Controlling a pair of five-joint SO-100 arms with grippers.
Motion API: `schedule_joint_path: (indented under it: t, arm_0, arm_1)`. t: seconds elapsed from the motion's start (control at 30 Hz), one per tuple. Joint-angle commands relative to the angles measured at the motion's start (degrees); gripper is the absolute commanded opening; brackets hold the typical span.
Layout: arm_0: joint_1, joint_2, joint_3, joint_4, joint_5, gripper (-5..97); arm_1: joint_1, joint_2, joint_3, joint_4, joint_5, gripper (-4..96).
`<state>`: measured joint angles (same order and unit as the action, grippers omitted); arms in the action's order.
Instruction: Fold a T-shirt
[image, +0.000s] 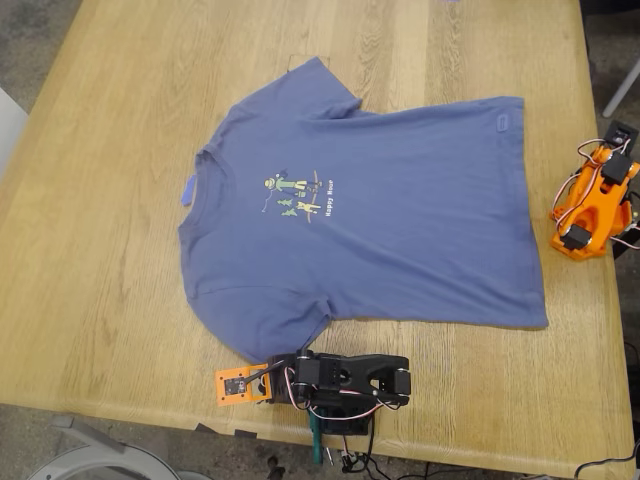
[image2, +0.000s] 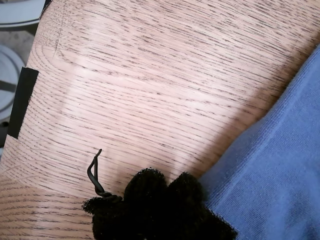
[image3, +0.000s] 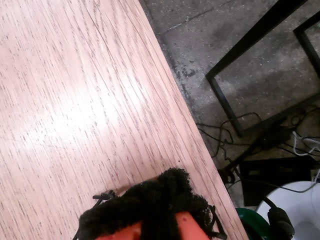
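The slate-blue T-shirt (image: 400, 230) lies spread flat on the wooden table (image: 120, 280), collar toward the exterior view's left and hem toward its right, with a small yellow-green print (image: 295, 195) on the chest. My first gripper (image: 238, 386), orange on a black arm, rests at the table's near edge beside the near sleeve. In its wrist view the black padded tips (image2: 160, 200) sit together on bare wood, next to the shirt's edge (image2: 285, 165). My second gripper (image: 572, 238), on the orange arm, sits folded past the hem at the exterior view's right. Its pads (image3: 150, 205) are closed over bare wood.
The table edge (image3: 200, 150) runs close to my second gripper, with concrete floor, cables and a black metal frame (image3: 250, 45) beyond it. A strip of black tape (image2: 22, 100) marks the table edge near my first gripper. Bare wood surrounds the shirt.
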<state>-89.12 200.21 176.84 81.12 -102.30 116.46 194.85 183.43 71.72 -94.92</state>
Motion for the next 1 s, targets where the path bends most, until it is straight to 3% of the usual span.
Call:
schedule_joint_path:
  t: [0.0, 0.97]
  arm_0:
    - [0.5, 6.5, -1.1, 0.7, -0.1, 0]
    - [0.5, 6.5, -1.1, 0.7, -0.1, 0]
  arm_1:
    - [4.3, 0.2, 3.8, 0.3, -0.4, 0.3]
    - [-0.5, 0.1, 3.9, 0.2, -0.5, 0.3]
